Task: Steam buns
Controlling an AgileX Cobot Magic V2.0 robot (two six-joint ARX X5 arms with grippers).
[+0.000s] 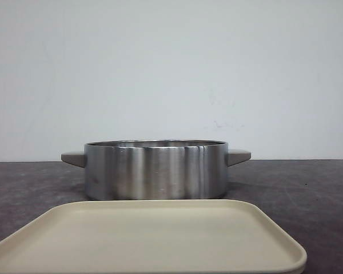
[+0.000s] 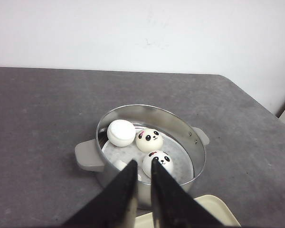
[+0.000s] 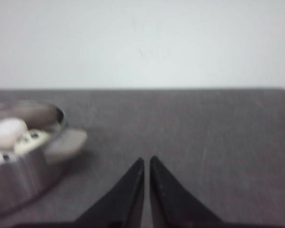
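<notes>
Buns: three show clearly in the left wrist view, all down inside the pot (image 2: 149, 118) on its white liner. One plain white dome (image 2: 121, 132) sits at the far left of the floor with no face showing.
Second bun (image 2: 149, 140): panda face up, just beside the plain one.
Third bun (image 2: 157, 163): panda face too, nearer the camera, close behind the fingertips.
Fourth: a pale scrap peeks out by the left finger; cannot tell whether it is a bun.
Pot: steel, round and shallow, a grey handle (image 2: 89, 156) on each side. From the front (image 1: 155, 170) its wall hides everything inside.
Tray: beige, rounded corners, bare (image 1: 148, 242). It lies on the surface in front of the pot, its far edge overlapping the pot's base in the front view; a corner (image 2: 213, 213) also shows in the left wrist view.
Surface: dark grey and speckled (image 1: 308, 194), white wall behind it.
Left pincer (image 2: 142, 164): black fingers drawn nearly together with a thin gap, gripping nothing, held up high, short of the pot.
Right pincer (image 3: 147, 160): tips almost touching, nothing between them, out over bare surface with the pot (image 3: 19, 166) off to one side. That view is blurred, yet pale buns (image 3: 31, 137) can be made out in the pot.
</notes>
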